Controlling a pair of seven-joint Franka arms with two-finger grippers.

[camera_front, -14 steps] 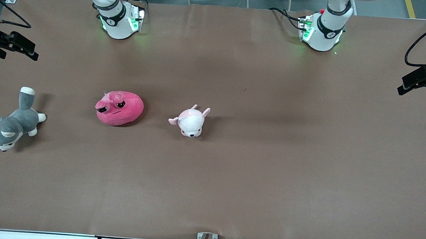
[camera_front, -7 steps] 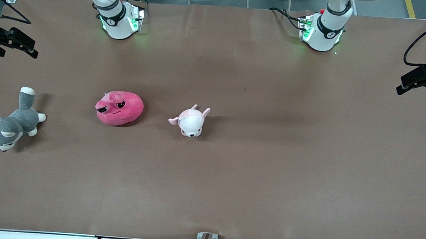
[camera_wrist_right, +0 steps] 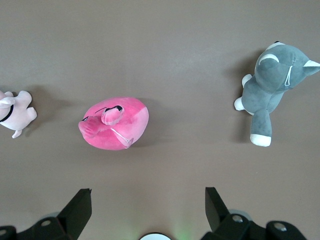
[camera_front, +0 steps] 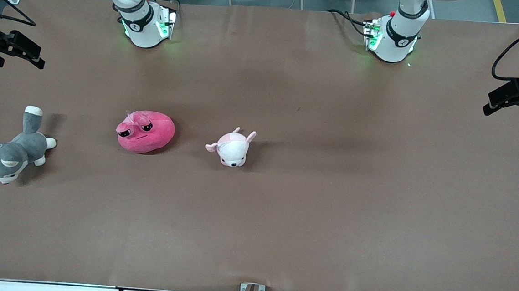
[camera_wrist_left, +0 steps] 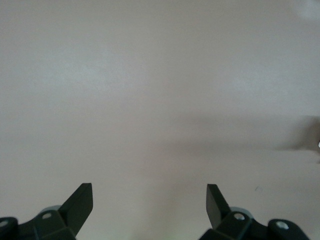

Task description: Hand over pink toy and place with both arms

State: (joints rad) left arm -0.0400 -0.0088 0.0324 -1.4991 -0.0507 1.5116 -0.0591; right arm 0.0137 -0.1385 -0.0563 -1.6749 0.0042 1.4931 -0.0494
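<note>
The pink toy [camera_front: 145,132], a hot-pink blob plush with sleepy black eyes, lies on the brown table toward the right arm's end. It also shows in the right wrist view [camera_wrist_right: 116,124]. My right gripper [camera_front: 17,55] hangs high at the right arm's end of the table, open and empty; its own view [camera_wrist_right: 147,192] shows the jaws spread wide, well above and apart from the toy. My left gripper [camera_front: 509,106] hangs high at the left arm's end, open and empty, over bare table in its own view [camera_wrist_left: 149,187].
A small pale pink-and-white puppy plush [camera_front: 232,148] lies beside the pink toy, toward the table's middle, and shows in the right wrist view [camera_wrist_right: 12,112]. A grey-and-white cat plush [camera_front: 10,153] lies at the right arm's end and shows there too [camera_wrist_right: 270,82].
The right gripper has drifted slightly toward the robots' side of the table. The left gripper has barely shifted. The toys have not moved.
</note>
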